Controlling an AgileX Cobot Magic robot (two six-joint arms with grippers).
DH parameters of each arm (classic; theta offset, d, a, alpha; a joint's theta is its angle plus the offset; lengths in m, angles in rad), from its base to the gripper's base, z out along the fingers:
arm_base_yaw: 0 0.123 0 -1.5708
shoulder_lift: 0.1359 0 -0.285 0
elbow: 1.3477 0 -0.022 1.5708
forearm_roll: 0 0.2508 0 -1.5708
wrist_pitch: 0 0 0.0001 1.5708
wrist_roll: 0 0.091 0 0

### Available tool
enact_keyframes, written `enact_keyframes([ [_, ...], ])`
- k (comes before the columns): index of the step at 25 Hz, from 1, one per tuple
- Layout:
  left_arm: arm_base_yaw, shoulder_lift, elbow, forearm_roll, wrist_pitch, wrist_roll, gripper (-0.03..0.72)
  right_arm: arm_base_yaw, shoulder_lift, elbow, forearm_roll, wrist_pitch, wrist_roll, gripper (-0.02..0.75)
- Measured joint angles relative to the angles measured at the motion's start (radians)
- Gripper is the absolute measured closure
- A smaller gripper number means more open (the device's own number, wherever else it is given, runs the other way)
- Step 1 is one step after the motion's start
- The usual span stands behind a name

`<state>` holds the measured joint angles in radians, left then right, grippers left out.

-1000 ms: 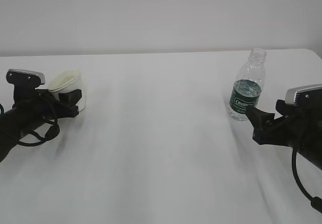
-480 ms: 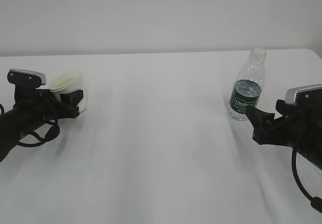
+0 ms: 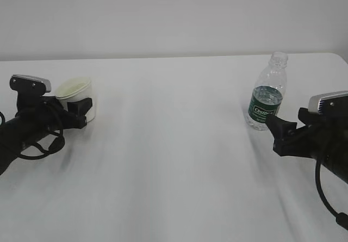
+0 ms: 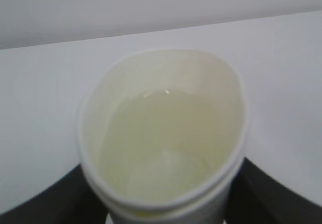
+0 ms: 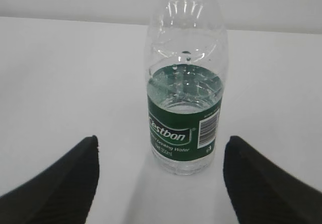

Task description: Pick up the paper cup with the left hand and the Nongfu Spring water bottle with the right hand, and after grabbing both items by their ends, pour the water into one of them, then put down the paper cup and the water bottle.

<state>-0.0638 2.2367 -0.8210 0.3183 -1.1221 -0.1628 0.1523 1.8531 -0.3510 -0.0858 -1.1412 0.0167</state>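
The paper cup (image 3: 76,91) stands tilted on the white table at the left, and some clear liquid shows inside it in the left wrist view (image 4: 166,133). My left gripper (image 3: 80,113) (image 4: 162,183) reaches in from the left, its black fingers (image 4: 60,199) lying against both sides of the cup below the rim. At the right stands the water bottle (image 3: 266,98) (image 5: 185,118), capless and about half full. My right gripper (image 3: 274,133) (image 5: 161,148) is open just in front of the bottle, fingers wide on either side and clear of it.
The white table (image 3: 174,160) stretches between the two arms, and its far edge meets a plain pale wall. The table's right rear corner (image 3: 340,57) lies just behind the bottle. Black cables hang from both arms.
The cup, tilted and squeezed a second ago, is still tilted but has a rounder rim as the left fingers have eased apart. The right arm and the bottle have not moved.
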Motion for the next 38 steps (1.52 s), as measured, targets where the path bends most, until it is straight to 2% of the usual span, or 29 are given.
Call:
enact_keyframes([
  [24,0.000,0.000,0.000,0.043,-0.016,0.000,0.096,0.000,0.000,0.000,0.000,0.000,0.000,0.151],
  [38,0.000,0.000,0.052,0.064,-0.020,-0.071,0.088,0.000,0.000,0.000,-0.023,0.000,0.000,0.152],
])
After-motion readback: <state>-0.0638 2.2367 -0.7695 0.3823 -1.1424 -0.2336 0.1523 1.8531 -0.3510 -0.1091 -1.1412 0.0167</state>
